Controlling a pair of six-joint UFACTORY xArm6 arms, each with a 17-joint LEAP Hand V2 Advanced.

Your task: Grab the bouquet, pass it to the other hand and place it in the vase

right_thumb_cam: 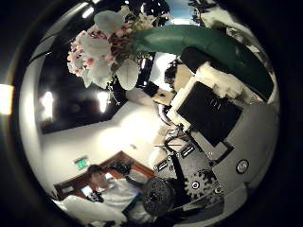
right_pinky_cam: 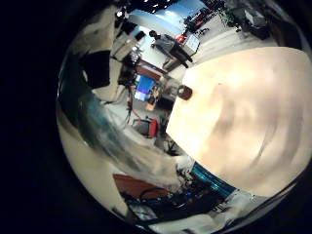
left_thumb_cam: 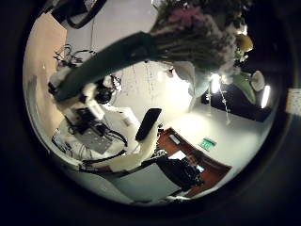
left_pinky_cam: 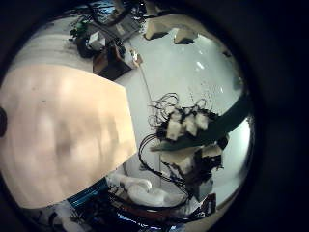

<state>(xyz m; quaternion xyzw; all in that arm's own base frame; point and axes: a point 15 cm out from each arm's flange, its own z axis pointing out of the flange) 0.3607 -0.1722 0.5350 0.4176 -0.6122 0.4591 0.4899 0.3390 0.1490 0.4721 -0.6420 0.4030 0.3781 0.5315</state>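
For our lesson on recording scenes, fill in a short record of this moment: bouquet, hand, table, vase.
bouquet: up in the air, its blooms and wrapped stems close to both palms
hand at stems: the right hand sits against the wrapped stems
table: below, apart from the bouquet
vase: not clearly seen in any view

The bouquet [left_thumb_cam: 193, 36] runs off past the left thumb side view's rim, its flower heads partly cut off. The right hand [right_thumb_cam: 213, 104] grips its green stem wrap. No vase shows clearly anywhere.
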